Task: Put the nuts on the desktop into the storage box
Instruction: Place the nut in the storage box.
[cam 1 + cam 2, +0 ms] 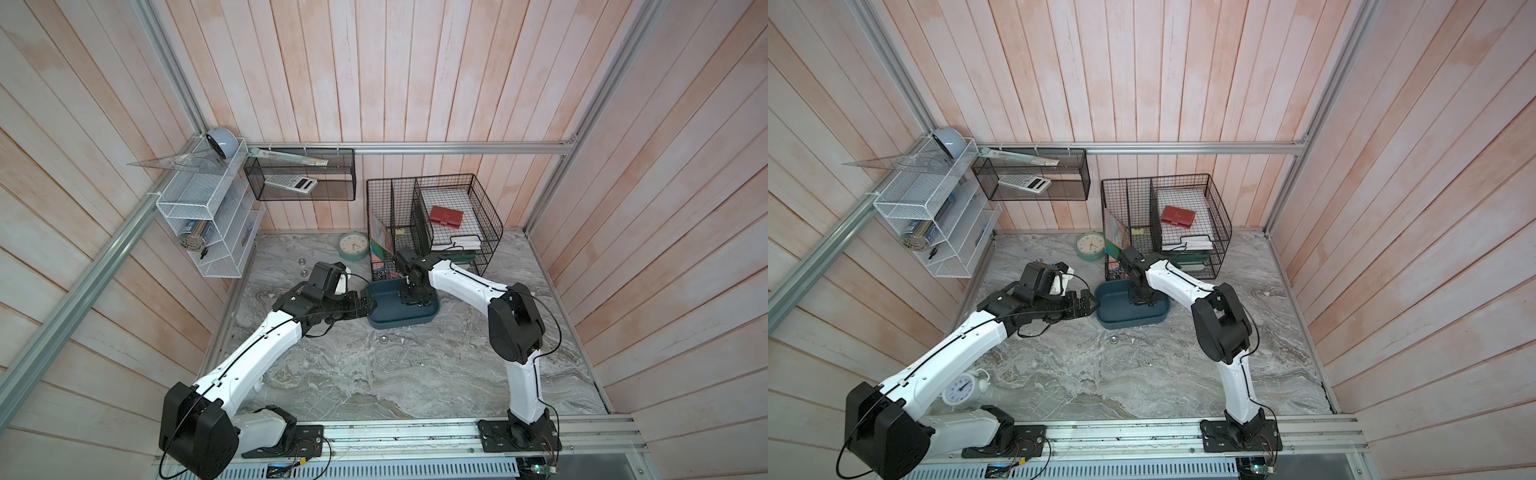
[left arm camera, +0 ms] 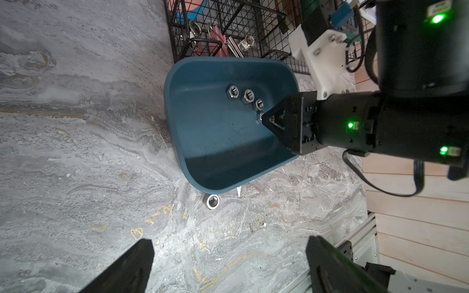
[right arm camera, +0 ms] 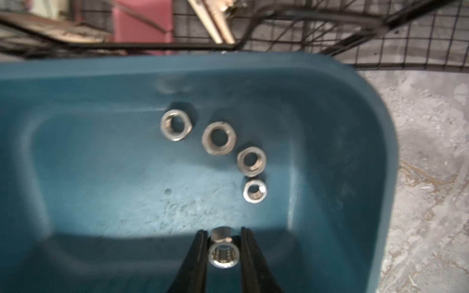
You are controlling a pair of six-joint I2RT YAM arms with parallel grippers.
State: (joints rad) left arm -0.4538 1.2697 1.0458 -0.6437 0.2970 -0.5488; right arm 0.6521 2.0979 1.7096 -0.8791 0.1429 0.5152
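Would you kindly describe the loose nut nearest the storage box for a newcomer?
Find the dark teal storage box on the grey marble desktop. Just outside its wall farthest from the black wire organiser lies a silver nut; unlike those inside, it rests on bare marble.

Nuts (image 2: 248, 97) lie in the storage box (image 2: 215, 144), and a loose nut (image 2: 212, 201) rests on the desktop (image 2: 76, 152) beside it.

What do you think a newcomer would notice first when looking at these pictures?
The right gripper, shut on a silver nut, hangs over the teal storage box, where four nuts lie. The left gripper stands open beside it, and one loose nut lies on the desktop outside its wall.
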